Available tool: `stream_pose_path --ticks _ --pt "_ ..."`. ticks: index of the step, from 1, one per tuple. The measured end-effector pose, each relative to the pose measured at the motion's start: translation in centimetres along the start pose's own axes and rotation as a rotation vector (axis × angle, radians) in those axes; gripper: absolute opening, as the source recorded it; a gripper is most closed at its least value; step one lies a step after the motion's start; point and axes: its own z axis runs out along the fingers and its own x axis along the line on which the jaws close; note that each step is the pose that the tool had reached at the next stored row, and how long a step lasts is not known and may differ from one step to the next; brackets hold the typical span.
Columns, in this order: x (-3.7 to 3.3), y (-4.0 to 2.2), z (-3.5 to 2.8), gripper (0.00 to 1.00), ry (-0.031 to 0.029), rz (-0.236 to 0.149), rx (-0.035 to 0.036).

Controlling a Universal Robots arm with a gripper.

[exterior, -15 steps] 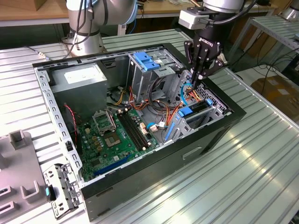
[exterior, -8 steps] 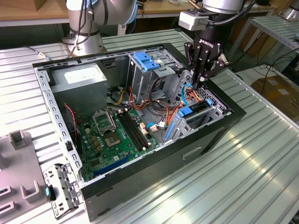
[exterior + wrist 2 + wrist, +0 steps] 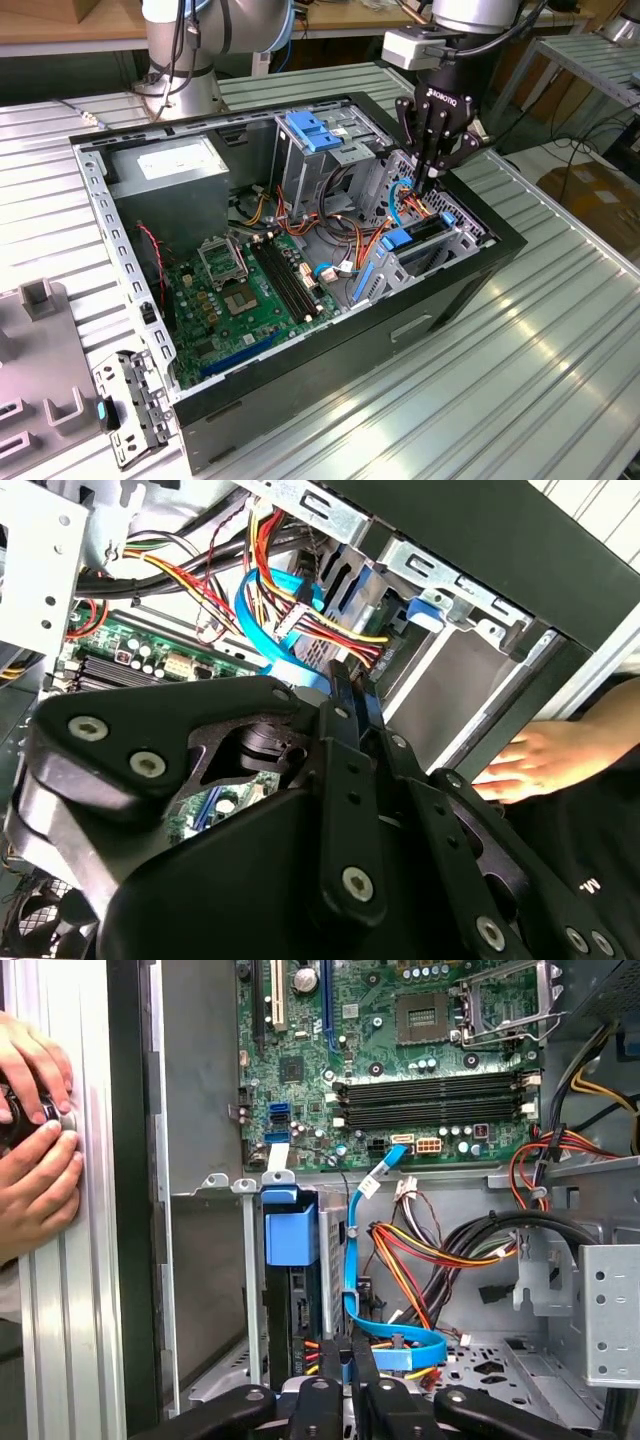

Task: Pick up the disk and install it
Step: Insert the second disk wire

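The gripper [image 3: 432, 172] hangs clenched on the blue cable, pointing straight down into the open case [image 3: 330, 352]. The disk [image 3: 300, 1310] sits in its bay just beside it, towards the exterior view's right. Pushing lower could snag the wire bundle [image 3: 440, 1250]. A person's hands [image 3: 35, 1140] rest on the worktop [image 3: 560, 330] nearby
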Motion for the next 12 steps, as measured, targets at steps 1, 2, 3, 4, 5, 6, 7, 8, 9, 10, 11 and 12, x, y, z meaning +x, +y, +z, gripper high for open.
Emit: stream_pose_path --ticks 1,2,3,4,5,6,7,8,9,10,11,12 --pt "0.0 0.0 0.01 0.16 -0.0001 0.0 0.0" --pt "0.01 0.0 0.05 0.16 -0.0004 0.0 0.0" --pt "0.07 0.0 0.09 0.16 -0.0007 0.0 0.0" --pt "0.18 0.01 0.13 0.16 -0.0024 0.0 0.0007" --pt "0.31 0.03 0.19 0.16 -0.0062 -0.002 0.002" --pt "0.43 0.04 0.25 0.16 -0.0091 -0.004 0.0031" --pt "0.6 0.09 0.34 0.16 -0.0146 -0.006 0.0048" --pt "0.73 0.17 0.46 0.16 -0.0229 -0.011 0.0061" --pt "0.77 0.24 0.52 0.16 -0.028 -0.013 0.0066" --pt "0.8 0.3 0.57 0.16 -0.0326 -0.015 0.0072" --pt "0.82 0.39 0.63 0.16 -0.0374 -0.017 0.0082" --pt "0.85 0.46 0.67 0.16 -0.0408 -0.019 0.0098"
